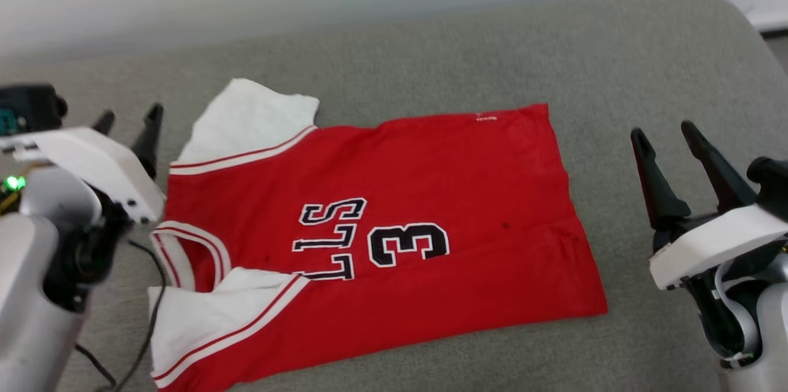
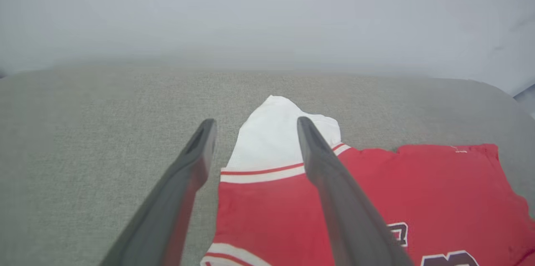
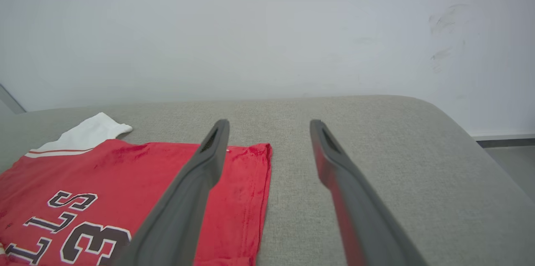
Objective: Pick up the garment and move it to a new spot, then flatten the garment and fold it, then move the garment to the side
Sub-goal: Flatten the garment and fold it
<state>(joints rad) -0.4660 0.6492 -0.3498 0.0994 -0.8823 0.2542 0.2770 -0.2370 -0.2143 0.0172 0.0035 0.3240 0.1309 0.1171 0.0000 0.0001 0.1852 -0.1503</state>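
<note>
The garment (image 1: pixel 431 207), a red jersey T-shirt with white sleeves and a black "3", lies on the grey cushion with its near side folded over the front, collar toward the left and hem toward the right. My left gripper (image 1: pixel 128 118) hovers open just left of the far white sleeve (image 2: pixel 271 140), holding nothing. On the other side, my right gripper (image 1: pixel 666 132) stands open and empty, apart from the hem. The left wrist view shows my gripper (image 2: pixel 255 126) over the sleeve edge. In the right wrist view my gripper (image 3: pixel 269 126) sits to the right of the hem corner of the garment (image 3: pixel 125 182).
A grey upholstered cushion (image 1: pixel 615 60) carries everything, its rounded edge at the far right. A pale wall (image 3: pixel 267 28) stands behind it. A black cable (image 1: pixel 151 318) hangs by my left arm near the garment's collar.
</note>
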